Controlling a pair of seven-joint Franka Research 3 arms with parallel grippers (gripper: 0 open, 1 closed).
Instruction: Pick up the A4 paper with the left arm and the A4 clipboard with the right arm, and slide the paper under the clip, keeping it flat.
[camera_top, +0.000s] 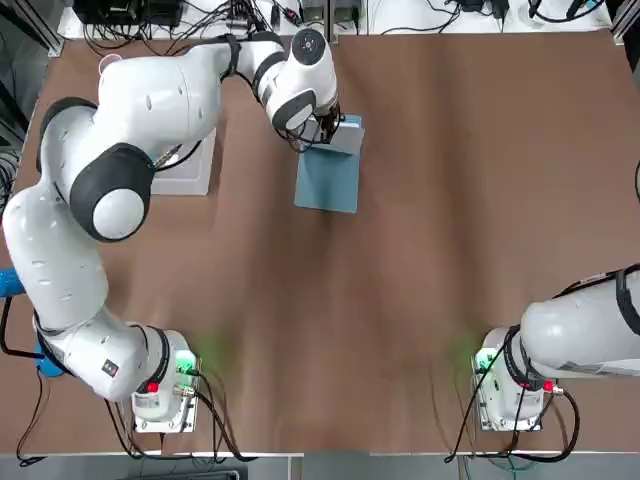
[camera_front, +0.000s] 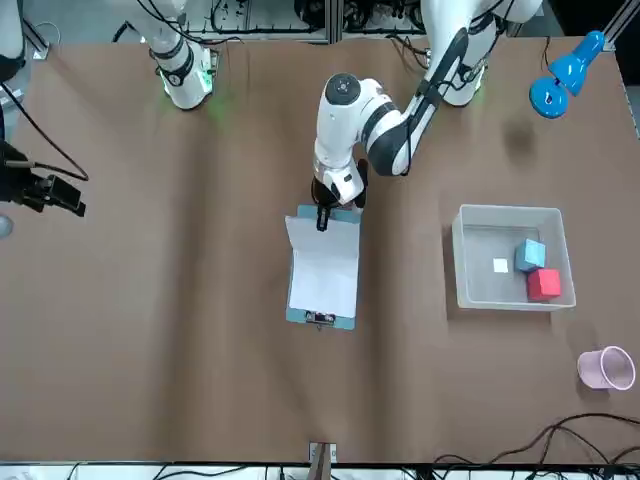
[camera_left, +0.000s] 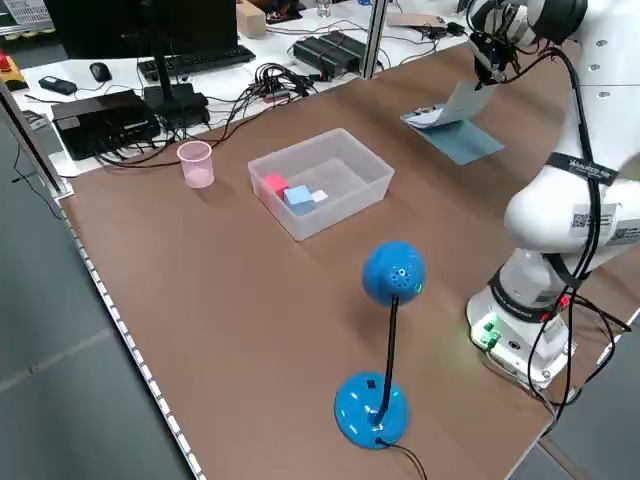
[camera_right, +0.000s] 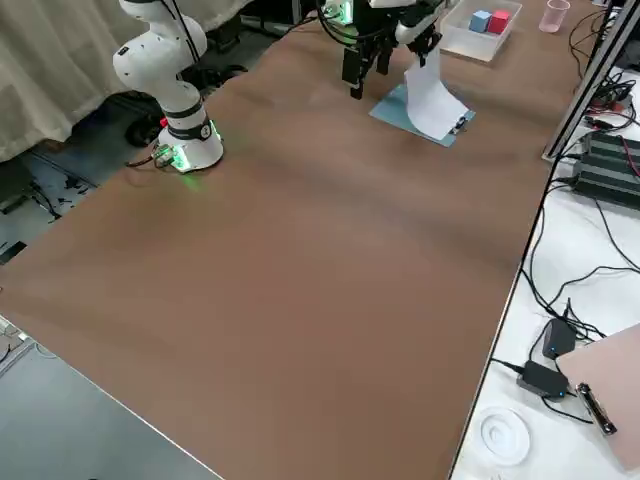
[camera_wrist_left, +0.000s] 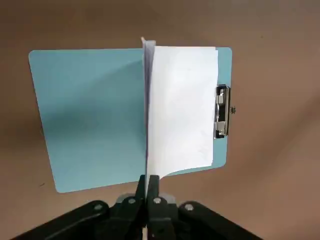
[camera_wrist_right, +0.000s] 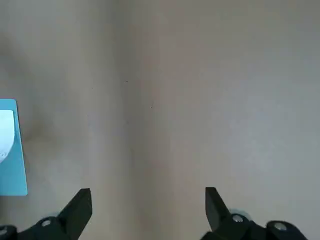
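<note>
Paper clamped in left tool
It bends up above board; right tool apart, off beside them.

2 cubes in the bin, paper on the clipboard beside it.

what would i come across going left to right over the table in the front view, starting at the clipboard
clipboard → clear plastic bin → pink cup, with the left gripper and the paper over the clipboard
</note>
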